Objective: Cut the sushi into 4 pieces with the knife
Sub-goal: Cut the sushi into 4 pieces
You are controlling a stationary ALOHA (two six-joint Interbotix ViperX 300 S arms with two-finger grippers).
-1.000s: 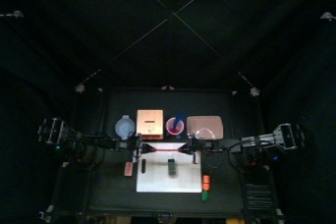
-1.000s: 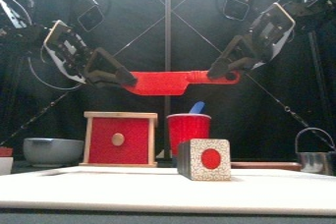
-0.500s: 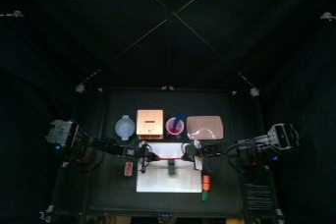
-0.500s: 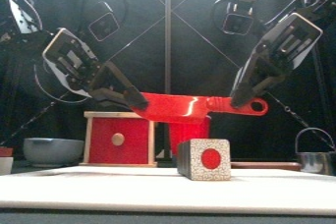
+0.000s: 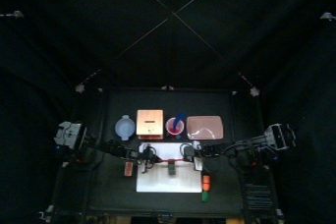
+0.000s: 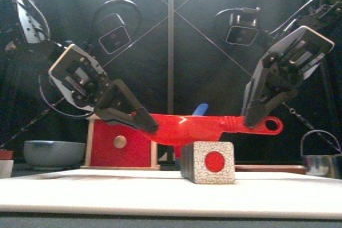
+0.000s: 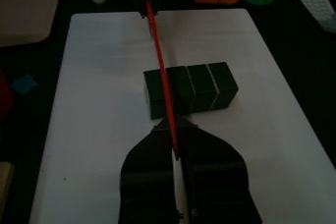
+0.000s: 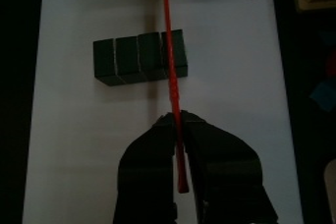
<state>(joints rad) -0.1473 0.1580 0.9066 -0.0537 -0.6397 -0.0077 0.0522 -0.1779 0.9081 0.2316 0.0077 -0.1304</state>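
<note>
So that it cuts straight, the left tool (image 6: 138, 122) and right tool (image 6: 250, 122) are each gripping one end of the red toy knife (image 6: 201, 125) just above the dark green sushi roll (image 6: 209, 162) on the white cutting board (image 6: 80, 192).

loc: robot lab booth | blk curtains (image 5: 168, 31) all round | small blk table (image 5: 105, 191)

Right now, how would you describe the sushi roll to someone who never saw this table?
On the black table, find the white cutting board at the front middle. The sushi roll lies alone on it, under the red knife. No neighbour has its dark green blocks or its speckled white end face with a red centre.
</note>
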